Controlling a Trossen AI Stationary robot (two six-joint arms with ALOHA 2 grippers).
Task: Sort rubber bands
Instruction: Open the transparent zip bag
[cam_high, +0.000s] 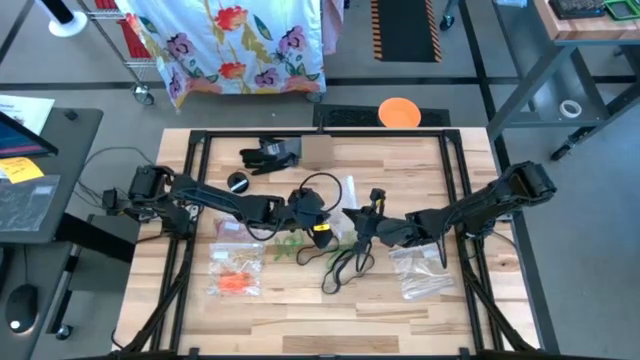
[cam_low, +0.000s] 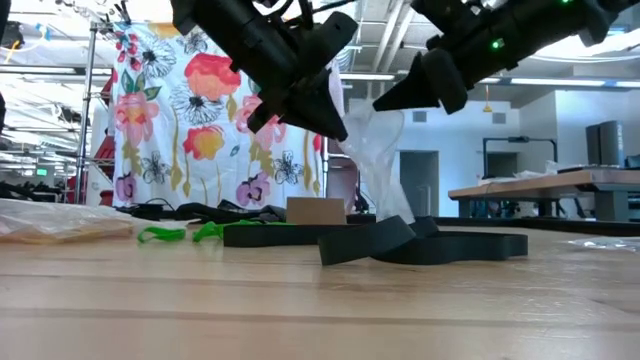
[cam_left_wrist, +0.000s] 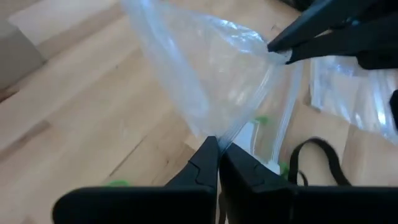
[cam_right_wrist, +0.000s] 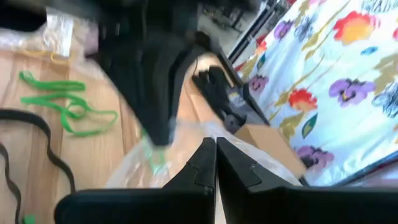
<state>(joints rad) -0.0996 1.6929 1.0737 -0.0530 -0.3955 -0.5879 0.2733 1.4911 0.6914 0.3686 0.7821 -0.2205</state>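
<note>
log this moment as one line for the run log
left pincer: shut on clear bag | right pincer: shut on same bag, opposite edge | bag: held above table | green rubber bands: loose on table

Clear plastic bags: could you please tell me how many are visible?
4: a held bag mid-table, gripped by the left hand and right hand; two bags lying left; one right bag, perhaps overlapping another.

I am looking into a lab or workshop hall. My wooden table (cam_high: 330, 300) sits in a black frame (cam_high: 470, 150) on a bare grey floor (cam_high: 470, 40). Around it stand a workbench (cam_low: 520, 190), a desk (cam_high: 45, 160), a wire rack (cam_high: 125, 45) and a floral cloth (cam_low: 200, 110), under ceiling strip lights (cam_low: 380, 76).
</note>
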